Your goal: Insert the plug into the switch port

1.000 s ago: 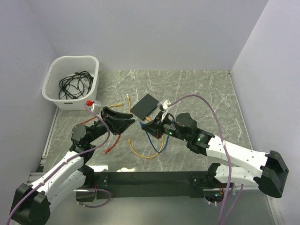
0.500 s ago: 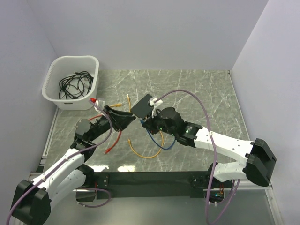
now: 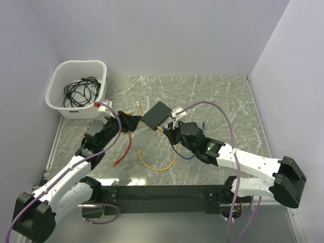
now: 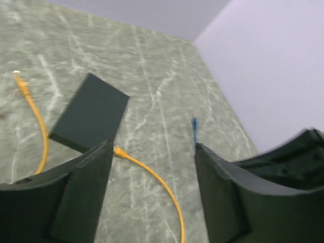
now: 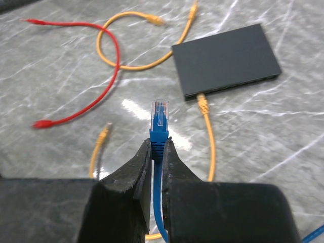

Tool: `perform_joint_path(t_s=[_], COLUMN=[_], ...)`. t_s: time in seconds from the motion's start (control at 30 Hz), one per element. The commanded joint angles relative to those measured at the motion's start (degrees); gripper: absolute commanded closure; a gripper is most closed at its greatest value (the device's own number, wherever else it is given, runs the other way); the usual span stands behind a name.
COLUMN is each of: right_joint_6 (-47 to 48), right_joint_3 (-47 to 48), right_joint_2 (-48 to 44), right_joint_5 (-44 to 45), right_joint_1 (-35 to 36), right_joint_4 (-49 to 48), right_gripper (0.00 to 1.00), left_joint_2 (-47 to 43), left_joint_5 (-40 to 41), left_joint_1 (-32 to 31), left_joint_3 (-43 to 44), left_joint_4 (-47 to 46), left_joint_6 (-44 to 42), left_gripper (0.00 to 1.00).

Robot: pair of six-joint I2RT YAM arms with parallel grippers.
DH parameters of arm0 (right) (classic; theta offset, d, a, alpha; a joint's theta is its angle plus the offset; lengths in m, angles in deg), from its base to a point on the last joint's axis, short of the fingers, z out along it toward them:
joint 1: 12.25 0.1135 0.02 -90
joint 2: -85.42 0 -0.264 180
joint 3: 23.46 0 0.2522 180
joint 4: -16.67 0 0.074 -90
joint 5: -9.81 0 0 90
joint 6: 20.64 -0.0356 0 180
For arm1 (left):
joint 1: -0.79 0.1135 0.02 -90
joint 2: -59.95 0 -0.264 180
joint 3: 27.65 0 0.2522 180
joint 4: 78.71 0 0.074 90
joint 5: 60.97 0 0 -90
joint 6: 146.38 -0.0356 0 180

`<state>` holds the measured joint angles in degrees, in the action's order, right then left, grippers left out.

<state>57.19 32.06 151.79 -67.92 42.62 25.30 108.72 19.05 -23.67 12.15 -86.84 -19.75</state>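
Status: the grasp is done, the insertion is not. Our right tool [image 5: 158, 149] is pinching the blue plug [image 5: 160, 120] by its boot, with the clear connector sticking out past the fingertips. The left tool [image 4: 152, 147] is spread wide and holds nothing. In the top view it hovers just at 9 o'clock of the switch [image 3: 157, 115].

The switch lies flat on the counter [image 3: 223, 101], at about 10 o'clock from the right tool in the top view. In the right wrist view it sits at 1 o'clock of the plug, apart, no contact. An orange plug [image 5: 202, 104] is at the port edge; we cannot tell if it's seated.

Orientation, right wrist view: the plug's long axis runs 6-to-12, nose at 12, in line with the fingers. The switch's long axis runs near 9-to-3, with the port row facing about 6. Nose and ports roughly face each other, but the plug is off to the 9 o'clock side of the row.

Left to do, as we judge it: shift toward 3, line up on a free port, push in.
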Motion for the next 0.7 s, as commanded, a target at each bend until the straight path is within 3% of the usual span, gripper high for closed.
perform_joint_path(t_s=[0.0,0.07,0.23,0.33,0.43,0.67], right_joint_6=[3.4,3.6,1.3,-1.2,-2.2,-4.5], right_joint_3=[-1.1,-0.9,0.8,-0.6,-0.1,10.0], right_joint_2=[-2.6,-3.1,-2.8,-3.1,-1.2,14.0], right_joint_5=[5.3,6.7,4.1,-0.8,0.1,-4.3], right_joint_1=[0.1,-1.1,-8.4,-16.2,-21.3,-28.2], right_joint_4=[-4.7,-3.9,0.3,-1.1,-1.4,4.1], right_gripper=[1.00,1.00,1.00,1.00,1.00,1.00], left_joint_2=[0.5,1.2,5.6,8.9,11.7,22.0], left_joint_5=[8.4,12.2,19.4,19.6,18.4,10.4], left_joint_1=[-0.2,-0.2,-0.1,0.0,0.2,2.2], left_joint_3=[3.6,3.8,5.2,6.9,8.8,11.7], left_joint_4=[2.6,1.7,-0.3,-1.1,-1.0,-10.8], left_joint_6=[-2.1,-1.8,-2.7,-3.9,-5.2,-9.3], left_gripper=[0.22,0.10,0.02,0.02,0.02,0.02])
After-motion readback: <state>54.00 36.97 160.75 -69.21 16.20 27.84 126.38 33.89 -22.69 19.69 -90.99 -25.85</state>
